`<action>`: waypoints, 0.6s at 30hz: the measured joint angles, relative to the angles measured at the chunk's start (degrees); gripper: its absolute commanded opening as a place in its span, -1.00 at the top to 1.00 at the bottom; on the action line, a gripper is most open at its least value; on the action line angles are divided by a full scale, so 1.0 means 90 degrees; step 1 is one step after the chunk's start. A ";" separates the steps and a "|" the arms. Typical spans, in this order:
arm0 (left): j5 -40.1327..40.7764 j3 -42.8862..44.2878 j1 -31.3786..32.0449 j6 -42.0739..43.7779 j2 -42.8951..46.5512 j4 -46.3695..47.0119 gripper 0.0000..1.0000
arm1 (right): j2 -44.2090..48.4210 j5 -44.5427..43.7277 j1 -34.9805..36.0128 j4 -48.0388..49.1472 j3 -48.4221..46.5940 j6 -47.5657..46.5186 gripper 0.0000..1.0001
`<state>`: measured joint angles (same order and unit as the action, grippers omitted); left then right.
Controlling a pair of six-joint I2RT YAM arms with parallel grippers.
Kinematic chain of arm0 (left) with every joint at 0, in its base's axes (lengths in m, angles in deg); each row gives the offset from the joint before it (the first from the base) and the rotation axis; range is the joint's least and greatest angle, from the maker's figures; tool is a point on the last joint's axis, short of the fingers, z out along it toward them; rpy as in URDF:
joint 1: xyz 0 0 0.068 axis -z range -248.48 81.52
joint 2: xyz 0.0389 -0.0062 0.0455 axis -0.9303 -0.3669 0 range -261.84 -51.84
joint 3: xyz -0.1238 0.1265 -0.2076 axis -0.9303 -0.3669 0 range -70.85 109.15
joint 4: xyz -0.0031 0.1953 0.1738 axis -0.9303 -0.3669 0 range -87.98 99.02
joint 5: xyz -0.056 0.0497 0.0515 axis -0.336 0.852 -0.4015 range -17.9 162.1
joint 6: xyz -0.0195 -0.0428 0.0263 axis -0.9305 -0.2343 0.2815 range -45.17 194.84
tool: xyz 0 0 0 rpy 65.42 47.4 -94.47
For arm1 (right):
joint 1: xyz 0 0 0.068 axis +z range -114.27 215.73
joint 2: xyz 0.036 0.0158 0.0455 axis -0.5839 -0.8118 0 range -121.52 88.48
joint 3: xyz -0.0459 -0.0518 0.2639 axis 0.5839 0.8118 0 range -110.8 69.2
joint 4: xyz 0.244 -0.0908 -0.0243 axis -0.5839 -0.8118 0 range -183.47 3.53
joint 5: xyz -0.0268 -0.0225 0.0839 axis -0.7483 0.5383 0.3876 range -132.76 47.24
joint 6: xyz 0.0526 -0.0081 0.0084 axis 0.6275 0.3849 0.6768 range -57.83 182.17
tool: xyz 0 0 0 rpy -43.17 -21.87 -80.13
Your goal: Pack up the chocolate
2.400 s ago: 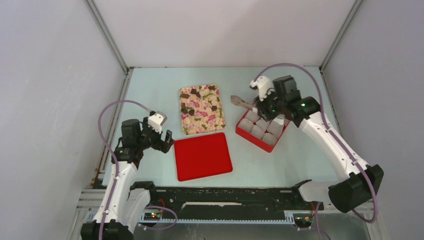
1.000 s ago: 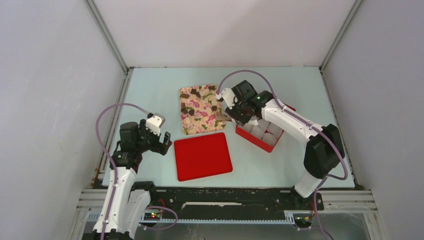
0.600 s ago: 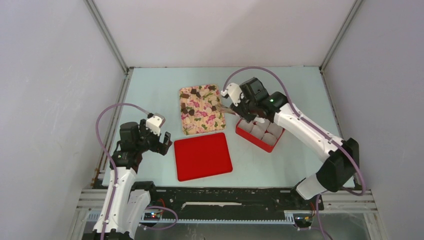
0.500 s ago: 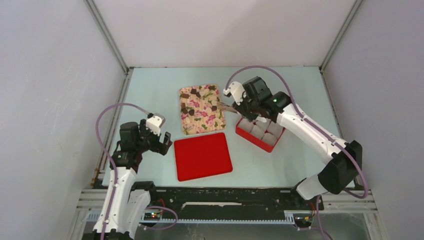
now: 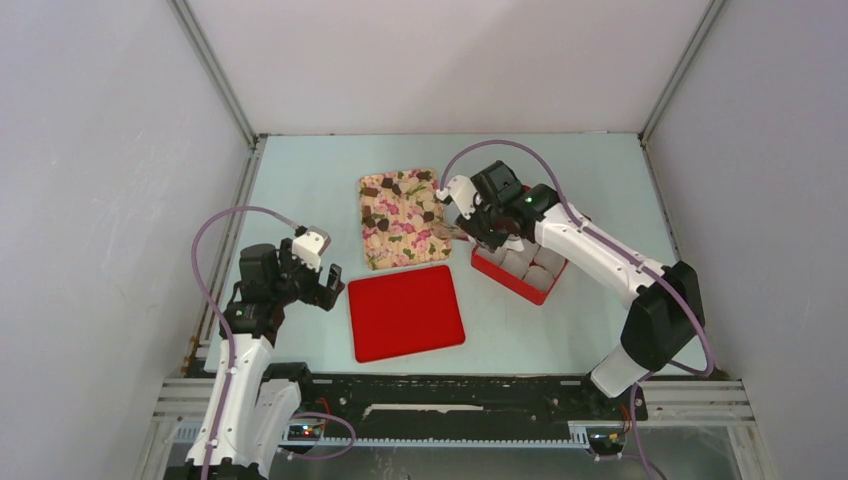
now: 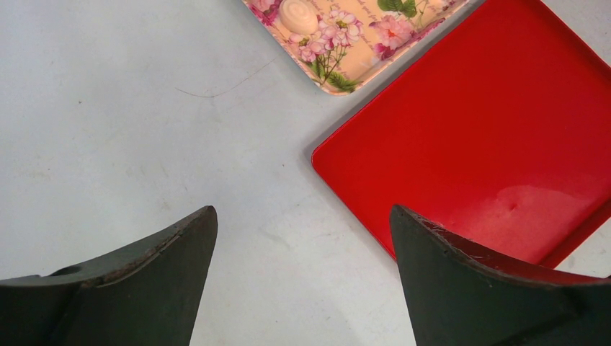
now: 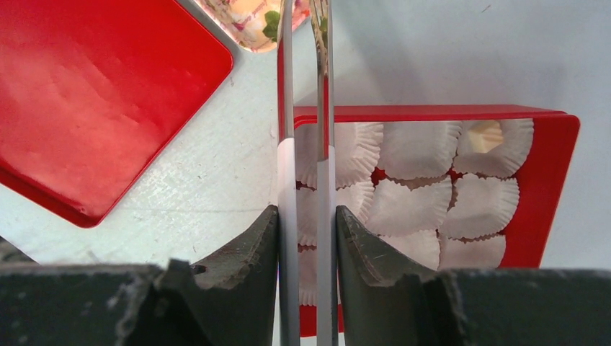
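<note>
Dark brown chocolates lie scattered on the floral tray. A pale one shows at its corner in the left wrist view. Another pale one sits in a corner paper cup of the red box. My right gripper is shut on metal tongs. The tongs' tips reach past the box rim to the tray's near right corner; I cannot see anything between the tips. My left gripper is open and empty, over bare table left of the red lid.
The flat red lid lies in front of the tray. White crinkled paper cups fill the red box, most of them empty. Grey walls close in the table on three sides.
My right arm swung from above the box to the tray's right edge with the tongs; in the last half second the tips shifted toward the tray's near right corner. The left arm stayed still.
</note>
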<state>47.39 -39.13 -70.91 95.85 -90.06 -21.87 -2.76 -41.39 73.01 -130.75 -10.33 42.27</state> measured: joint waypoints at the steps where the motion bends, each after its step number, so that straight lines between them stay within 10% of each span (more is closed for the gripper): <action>1: -0.0002 0.0000 0.0000 0.0000 0.0000 0.0000 -0.86 | -0.0049 0.0017 0.0000 0.0000 0.0000 0.0002 0.32; 18: -0.0024 -0.0002 0.0000 0.0002 0.0000 0.0000 -0.86 | -0.0316 0.0092 0.0112 -0.0015 -0.0002 0.0044 0.27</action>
<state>47.17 -39.15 -70.91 95.87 -90.06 -21.87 -5.60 -40.56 74.01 -130.88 -10.35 42.66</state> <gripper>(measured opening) 0.928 0.364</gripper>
